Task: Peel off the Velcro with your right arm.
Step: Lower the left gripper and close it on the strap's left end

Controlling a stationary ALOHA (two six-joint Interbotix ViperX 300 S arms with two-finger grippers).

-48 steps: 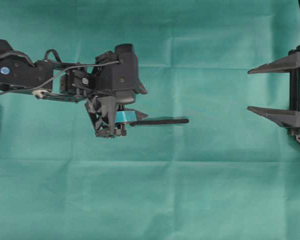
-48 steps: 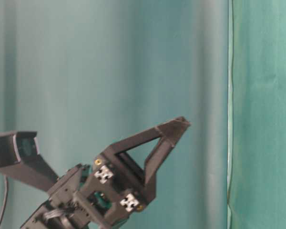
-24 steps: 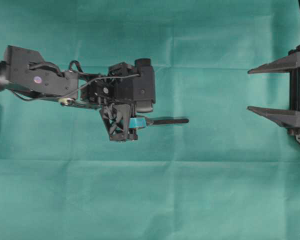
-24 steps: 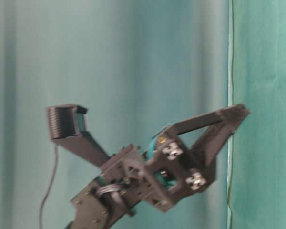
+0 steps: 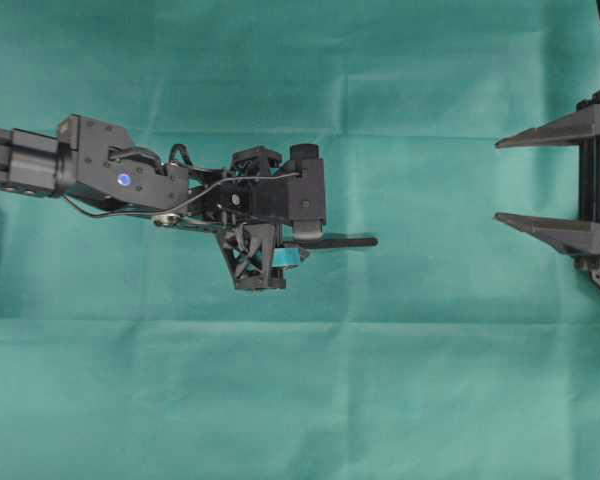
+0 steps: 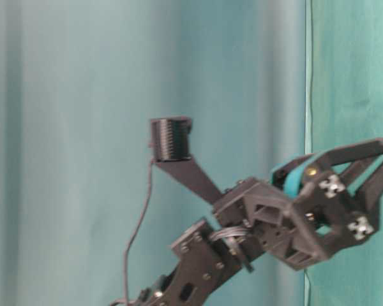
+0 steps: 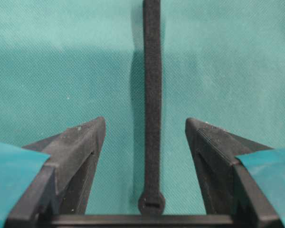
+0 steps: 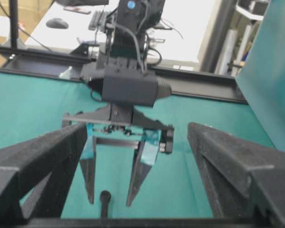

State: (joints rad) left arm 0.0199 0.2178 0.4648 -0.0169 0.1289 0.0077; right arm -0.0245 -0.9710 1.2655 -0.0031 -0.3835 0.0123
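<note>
Two claws gape wide, one over a Velcro strap.
Left claw (image 7: pixel 145 130) straddles the Velcro (image 7: pixel 152 104) lying flat on the green worktop (image 5: pixel 400 380); right claw (image 5: pixel 500 180) waits well apart, holding nothing.

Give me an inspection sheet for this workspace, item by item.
Surface: green cloth, creased, flat.
Job's things: Velcro lies straight on the cloth, rounded end toward the left arm.
Clutter: nothing seen.
Grippers: left gripper open, jaws either side of the Velcro, not closed on it; right gripper open, at the right edge.
Cables: grey cable along the left arm.
Surroundings: green curtain; desk with mouse beyond the table.
</note>
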